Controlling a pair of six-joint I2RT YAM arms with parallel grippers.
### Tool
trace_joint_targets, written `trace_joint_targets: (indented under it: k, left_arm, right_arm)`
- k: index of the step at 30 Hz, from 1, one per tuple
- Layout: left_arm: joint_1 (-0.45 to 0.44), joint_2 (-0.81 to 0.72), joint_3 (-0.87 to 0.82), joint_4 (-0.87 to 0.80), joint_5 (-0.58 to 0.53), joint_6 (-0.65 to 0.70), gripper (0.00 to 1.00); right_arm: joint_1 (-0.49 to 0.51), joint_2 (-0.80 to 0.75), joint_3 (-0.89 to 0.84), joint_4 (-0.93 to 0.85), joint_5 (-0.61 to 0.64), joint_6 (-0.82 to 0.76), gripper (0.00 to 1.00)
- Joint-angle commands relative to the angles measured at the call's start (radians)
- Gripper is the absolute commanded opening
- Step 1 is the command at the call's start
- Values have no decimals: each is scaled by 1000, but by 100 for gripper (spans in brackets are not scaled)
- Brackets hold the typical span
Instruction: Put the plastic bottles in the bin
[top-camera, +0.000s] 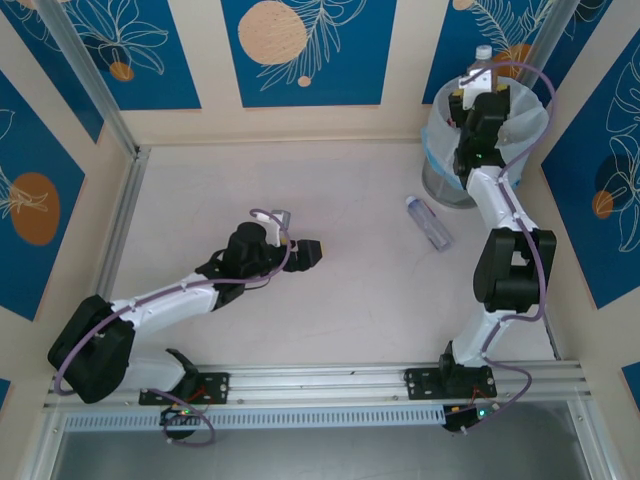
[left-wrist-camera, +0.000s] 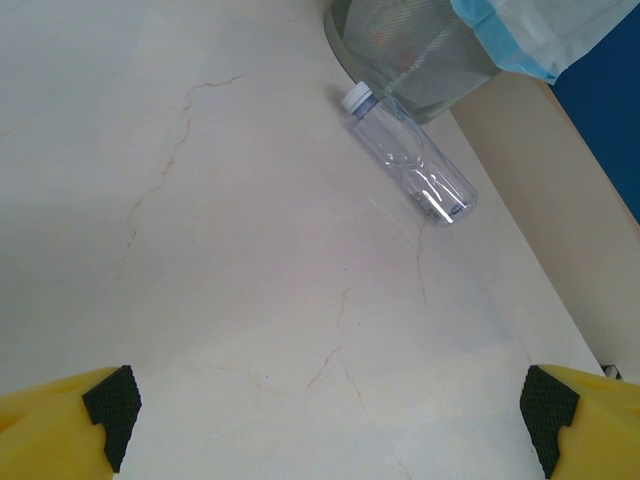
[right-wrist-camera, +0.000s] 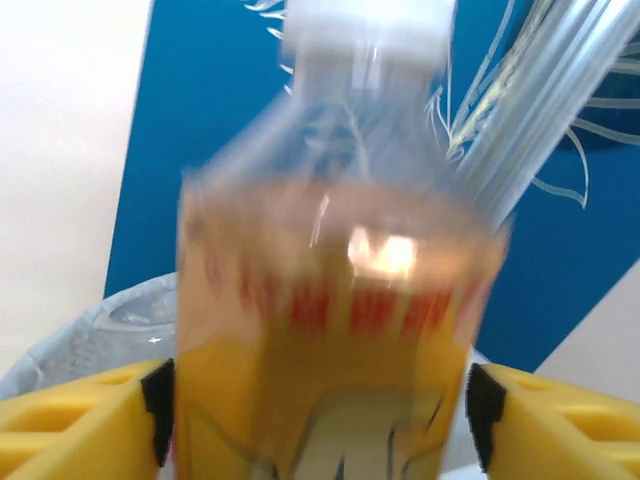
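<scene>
My right gripper (top-camera: 478, 98) is raised over the bin (top-camera: 438, 188), a round grey bin lined with a pale blue-white bag (top-camera: 528, 128). It is opening around a gold-labelled bottle (right-wrist-camera: 340, 330) with a white cap (right-wrist-camera: 365, 30), upright and blurred; the black pads (right-wrist-camera: 158, 405) are at both its sides. The bag's rim (right-wrist-camera: 90, 335) shows just below. A clear label-less bottle (top-camera: 428, 221) lies on the table beside the bin's base, cap toward the bin. My left gripper (top-camera: 318, 253) is low over the table's middle, open and empty, pointing at that bottle (left-wrist-camera: 412, 170), well short of it.
The bin's mesh wall (left-wrist-camera: 400, 40) and the overhanging bag (left-wrist-camera: 530, 35) stand right behind the lying bottle. A beige wall (left-wrist-camera: 540, 180) runs along the table's right side. Blue patterned panels enclose the back and sides. A metal rail (top-camera: 320, 378) crosses the near edge.
</scene>
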Motion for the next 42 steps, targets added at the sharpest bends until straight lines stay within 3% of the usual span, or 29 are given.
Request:
trace_joint_targets:
  k: [1, 12, 20, 25, 31, 36, 39, 42]
  left_arm:
    - [1, 11, 38, 0, 18, -6, 99]
    - [-4, 22, 40, 5, 22, -7, 99]
    - [-6, 24, 38, 8, 26, -5, 99]
    - [-6, 34, 38, 17, 23, -6, 99]
    - [-7, 54, 49, 20, 28, -6, 99]
    - [-8, 71, 55, 27, 21, -12, 99]
    - [-7, 78, 52, 40, 9, -22, 99]
    - [-6, 85, 57, 39, 4, -24, 99]
  right_arm:
    - [-7, 7, 64, -137, 46, 118, 85]
    - [-6, -84, 81, -253, 1, 264, 100]
    - [-6, -244, -5, -387, -34, 426, 100]
    - [-6, -379, -110, -553, -171, 540, 100]
    - [-2, -517, -298, -675, -422, 621, 100]
    - [1, -557, -432, -725, -475, 660, 100]
    - [-3, -553, -525, -709, -527, 578, 100]
    - [-22, -539, -606, -677, -487, 548, 100]
